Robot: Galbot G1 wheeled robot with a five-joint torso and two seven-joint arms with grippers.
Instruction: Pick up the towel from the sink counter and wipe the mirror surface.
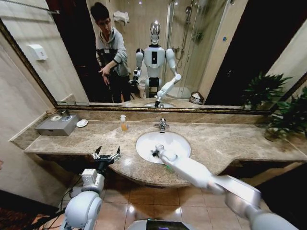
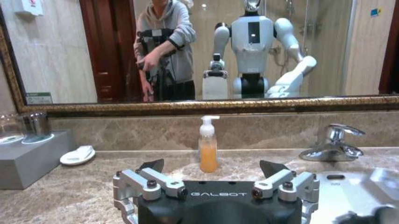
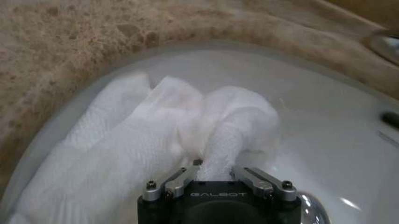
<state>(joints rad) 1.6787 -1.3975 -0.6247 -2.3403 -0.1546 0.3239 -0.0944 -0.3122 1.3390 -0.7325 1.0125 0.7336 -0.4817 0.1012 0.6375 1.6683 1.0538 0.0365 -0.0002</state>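
Observation:
A white towel [image 3: 156,135] lies crumpled in the white basin [image 1: 168,141] of the marble sink counter [image 1: 225,143]. My right gripper [image 3: 215,170] reaches down into the basin [image 3: 324,121] and is shut on a raised fold of the towel. In the head view the right gripper [image 1: 156,152] sits inside the basin, a little left of its centre. My left gripper [image 1: 106,153] hovers open at the counter's front edge, left of the basin, holding nothing. The left gripper [image 2: 212,166] faces the mirror surface [image 2: 93,46]. The mirror surface [image 1: 144,48] spans the wall behind the counter.
A chrome faucet [image 1: 162,125] stands behind the basin, with an orange soap bottle [image 1: 123,123] to its left. A grey box with glasses [image 1: 56,125] and a white soap dish [image 1: 82,123] sit at the far left. Potted plants [image 1: 288,117] crowd the right end.

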